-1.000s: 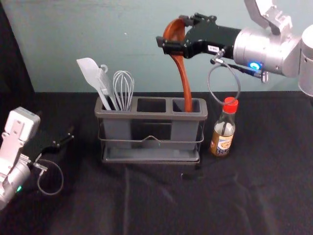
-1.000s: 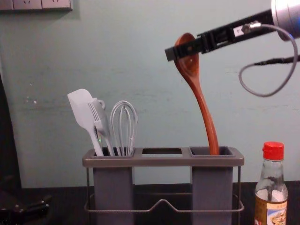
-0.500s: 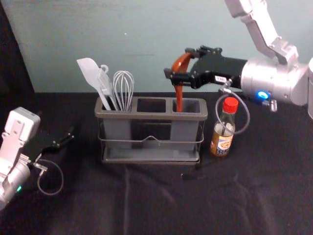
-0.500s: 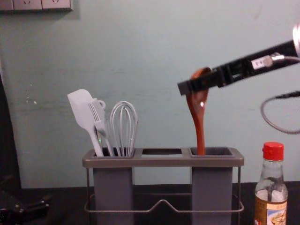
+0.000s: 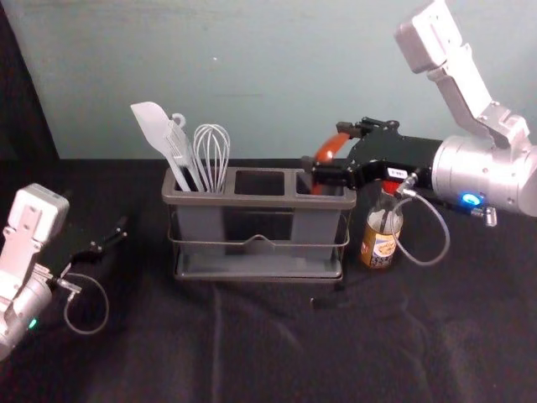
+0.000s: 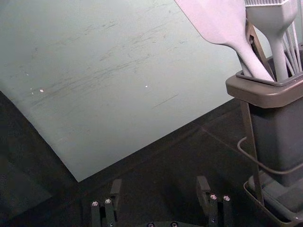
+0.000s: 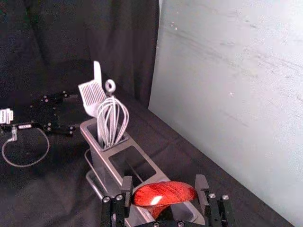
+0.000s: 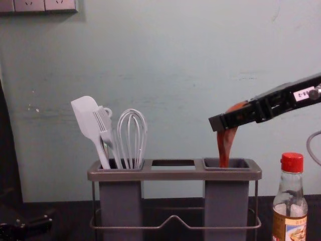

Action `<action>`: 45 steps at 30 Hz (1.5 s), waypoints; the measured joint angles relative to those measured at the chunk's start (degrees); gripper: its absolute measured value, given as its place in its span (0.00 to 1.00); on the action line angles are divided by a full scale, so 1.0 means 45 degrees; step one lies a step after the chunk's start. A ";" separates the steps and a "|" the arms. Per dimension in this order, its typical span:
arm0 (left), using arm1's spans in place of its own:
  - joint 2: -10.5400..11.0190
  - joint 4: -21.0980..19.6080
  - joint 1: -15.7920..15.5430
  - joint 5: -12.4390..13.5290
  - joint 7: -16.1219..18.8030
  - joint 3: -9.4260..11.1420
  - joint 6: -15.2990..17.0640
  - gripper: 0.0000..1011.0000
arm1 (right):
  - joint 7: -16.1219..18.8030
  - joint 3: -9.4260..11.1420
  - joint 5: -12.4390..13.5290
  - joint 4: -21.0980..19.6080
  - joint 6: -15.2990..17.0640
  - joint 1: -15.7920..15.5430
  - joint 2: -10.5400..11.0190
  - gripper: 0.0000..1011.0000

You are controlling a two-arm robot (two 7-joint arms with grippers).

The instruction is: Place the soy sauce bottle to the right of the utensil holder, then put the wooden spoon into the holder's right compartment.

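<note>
Resting open and empty, off to the left, the left end effector (image 6: 159, 181) needs no part in this; the soy sauce bottle (image 8: 290, 201) stands just right of the utensil holder (image 8: 173, 174). Over the right compartment (image 8: 244, 163), the right end effector (image 7: 164, 178) grips the wooden spoon (image 7: 163, 193) by its bowl, and I'd lower it straight, then let go gently. The handle's tip is hidden inside, so I can't tell whether it touches bottom.
</note>
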 joint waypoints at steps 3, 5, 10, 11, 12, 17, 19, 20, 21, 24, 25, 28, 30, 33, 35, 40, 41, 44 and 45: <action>0.0000 0.0000 0.0001 -0.0001 0.0000 0.0000 0.0000 1.00 | -0.0021 -0.0139 0.0009 0.0024 0.0006 0.0040 0.0089 0.82; 0.0000 0.0000 0.0000 0.0000 0.0000 0.0000 0.0000 1.00 | -0.0024 -0.0219 0.0018 0.0100 0.0021 0.0113 0.0113 0.82; -0.0001 0.0000 0.0000 -0.0001 0.0000 -0.0001 0.0000 1.00 | -0.0033 -0.0490 0.0072 0.0478 0.0088 0.0422 0.0131 0.82; 0.0000 0.0000 0.0000 -0.0001 0.0000 -0.0001 0.0000 1.00 | -0.0044 -0.0524 0.0078 0.0540 0.0092 0.0463 0.0125 0.82; 0.0000 0.0000 0.0000 -0.0001 0.0000 -0.0001 0.0000 1.00 | -0.0053 -0.0559 0.0086 0.0601 0.0093 0.0506 0.0116 0.82; 0.0000 0.0000 0.0000 0.0000 0.0000 0.0000 0.0000 1.00 | -0.0163 -0.0674 0.0192 0.0916 0.0069 0.0678 0.0073 0.82; 0.0000 -0.0001 0.0000 0.0000 0.0000 0.0000 0.0000 1.00 | -0.0238 -0.0705 0.0252 0.0964 0.0052 0.0702 0.0065 0.82; 0.0000 0.0000 0.0000 0.0000 0.0000 -0.0001 0.0000 1.00 | -0.0261 -0.0711 0.0271 0.0974 0.0048 0.0707 0.0065 0.82; 0.0000 0.0001 0.0000 -0.0001 0.0000 -0.0001 0.0000 1.00 | -0.0283 -0.0718 0.0286 0.0982 0.0045 0.0710 0.0065 0.82; 0.0000 0.0000 0.0001 0.0000 -0.0001 0.0000 -0.0001 1.00 | -0.0305 -0.0723 0.0295 0.0988 0.0038 0.0712 0.0064 0.82; 0.0000 0.0000 0.0000 0.0000 0.0000 0.0000 0.0000 1.00 | -0.0305 -0.0721 0.0293 0.0988 0.0036 0.0709 0.0063 0.82; 0.0000 0.0000 0.0000 -0.0001 0.0000 -0.0001 0.0000 1.00 | -0.0297 -0.0713 0.0287 0.0980 0.0033 0.0704 0.0059 0.82; 0.0000 0.0000 0.0000 -0.0001 0.0000 0.0000 0.0000 1.00 | -0.0292 -0.0710 0.0284 0.0975 0.0033 0.0703 0.0059 0.82; 0.0000 0.0000 -0.0001 -0.0001 0.0000 0.0000 0.0000 1.00 | -0.0284 -0.0704 0.0280 0.0965 0.0032 0.0700 0.0059 0.82; -0.0001 0.0000 0.0000 -0.0001 0.0000 0.0000 0.0000 1.00 | -0.0280 -0.0702 0.0276 0.0958 0.0032 0.0697 0.0058 0.83; 0.0000 0.0001 0.0000 0.0000 0.0000 0.0000 0.0000 1.00 | -0.0267 -0.0696 0.0266 0.0952 0.0033 0.0691 0.0058 0.97; 0.0000 0.0000 0.0000 -0.0001 0.0000 0.0000 0.0000 1.00 | -0.0264 -0.0694 0.0263 0.0949 0.0032 0.0690 0.0058 0.99; 0.0000 0.0000 0.0000 -0.0001 0.0000 -0.0001 0.0000 1.00 | -0.0258 -0.0692 0.0259 0.0947 0.0032 0.0687 0.0058 0.99; 0.0000 0.0000 0.0000 -0.0001 0.0000 0.0000 0.0000 1.00 | -0.0255 -0.0690 0.0257 0.0945 0.0032 0.0685 0.0058 0.99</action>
